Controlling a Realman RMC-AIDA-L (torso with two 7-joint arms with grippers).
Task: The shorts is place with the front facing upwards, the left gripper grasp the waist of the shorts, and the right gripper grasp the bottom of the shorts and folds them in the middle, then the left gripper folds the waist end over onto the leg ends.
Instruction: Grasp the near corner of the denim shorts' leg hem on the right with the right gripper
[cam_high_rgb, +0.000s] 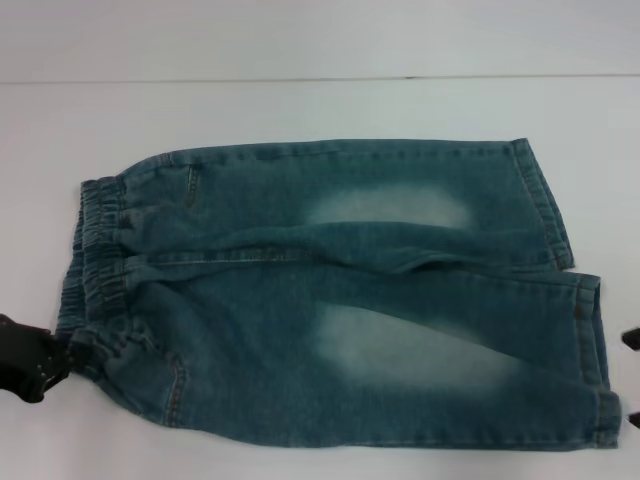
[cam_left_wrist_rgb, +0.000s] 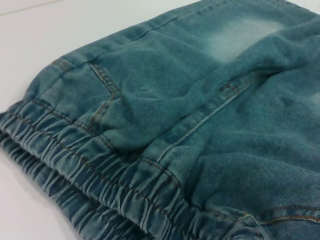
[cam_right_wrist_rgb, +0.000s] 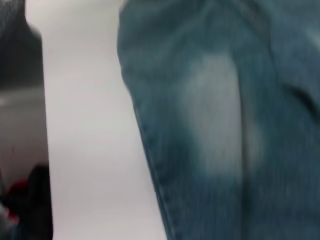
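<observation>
Both folds remained undone: faded blue denim shorts (cam_high_rgb: 340, 290) lay flat on the white tabletop (cam_high_rgb: 300, 105); my left claw (cam_high_rgb: 25, 358) had just closed on the waistband's edge.

The shorts (cam_high_rgb: 340, 290) are blue-green denim, a matt woven cloth with a soft, slightly fuzzy face, faded to pale washed patches on each thigh and stitched along the seams and pocket edge in tan thread. Their elastic waistband (cam_left_wrist_rgb: 95, 180) is the same cloth gathered into tight, ridged puckers, rougher-looking than the flat leg panels. The worktop (cam_high_rgb: 300, 110) beneath is smooth, plain white and matt with only a faint sheen, while the left hand (cam_high_rgb: 25, 360) looks like dull black plastic.
</observation>
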